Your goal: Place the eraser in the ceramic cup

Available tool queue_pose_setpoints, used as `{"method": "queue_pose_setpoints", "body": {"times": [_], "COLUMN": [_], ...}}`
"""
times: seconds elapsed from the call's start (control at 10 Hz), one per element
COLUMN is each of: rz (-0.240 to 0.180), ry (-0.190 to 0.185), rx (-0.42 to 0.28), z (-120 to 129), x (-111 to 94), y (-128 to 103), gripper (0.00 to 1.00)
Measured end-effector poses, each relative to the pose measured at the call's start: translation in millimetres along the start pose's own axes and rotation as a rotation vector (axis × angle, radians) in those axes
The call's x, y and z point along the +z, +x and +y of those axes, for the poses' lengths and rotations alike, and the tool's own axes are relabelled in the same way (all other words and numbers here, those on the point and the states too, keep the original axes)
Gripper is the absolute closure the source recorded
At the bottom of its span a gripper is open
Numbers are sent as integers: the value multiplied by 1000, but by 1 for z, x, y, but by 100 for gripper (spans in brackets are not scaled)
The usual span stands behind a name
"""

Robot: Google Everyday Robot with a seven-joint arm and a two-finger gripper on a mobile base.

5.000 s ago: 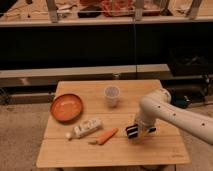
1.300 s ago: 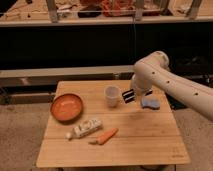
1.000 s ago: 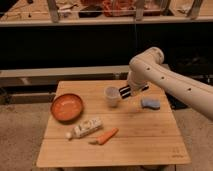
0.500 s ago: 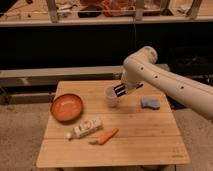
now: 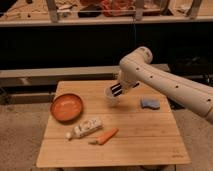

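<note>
The whitish ceramic cup (image 5: 112, 98) stands near the middle of the wooden table (image 5: 140, 135). My gripper (image 5: 118, 89) hangs right over the cup's rim, shut on the eraser (image 5: 116, 90), a black block with white stripes, tilted and held just above the cup's opening. The white arm reaches in from the right and hides part of the cup's far rim.
An orange bowl (image 5: 66, 106) sits at the left. A white bottle (image 5: 86, 128) lies on its side next to a carrot (image 5: 106, 136) in front. A light-blue wavy sponge piece (image 5: 150, 103) lies at the right. A dark shelf stands behind the table.
My gripper has carried the eraser left from above the blue sponge piece to right over the cup. The other things have not moved.
</note>
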Motion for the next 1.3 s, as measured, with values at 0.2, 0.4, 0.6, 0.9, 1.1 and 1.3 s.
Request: {"method": "queue_pose_setpoints", "body": {"times": [0.2, 0.4, 0.6, 0.9, 1.1, 1.3], "rz": [2, 2, 1, -4, -6, -8], "ry": [-1, 0, 6, 10, 10, 11], "rx": [-9, -20, -25, -22, -24, -28], "z": [-2, -3, -7, -6, -7, -8], "x": [3, 8, 10, 13, 13, 14], "y": [-1, -5, -10, -8, -9, -11], "gripper": [100, 100, 100, 100, 100, 100]}}
